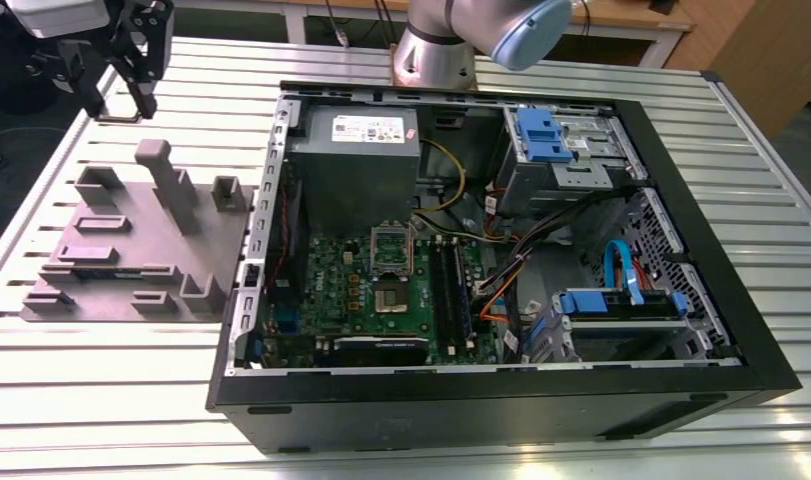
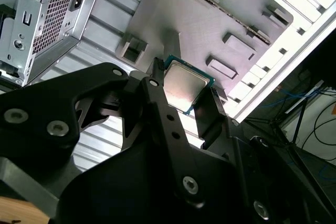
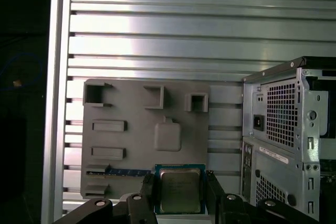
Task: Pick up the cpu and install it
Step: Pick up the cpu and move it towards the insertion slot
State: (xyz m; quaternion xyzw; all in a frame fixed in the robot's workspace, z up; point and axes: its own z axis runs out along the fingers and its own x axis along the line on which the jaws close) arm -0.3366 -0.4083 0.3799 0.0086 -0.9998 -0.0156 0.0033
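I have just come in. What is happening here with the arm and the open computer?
The robot arm's gripper holds the cpu, a small square silver chip, between its fingers. It hangs in the air near the grey holder plate, on the exterior view's left of the open computer case. The chip is not yet installed: the green board inside the case lies well apart from the gripper.

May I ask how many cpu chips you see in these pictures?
1. The cpu is clamped in the gripper, near the grey plate; another could be hidden inside the computer case.
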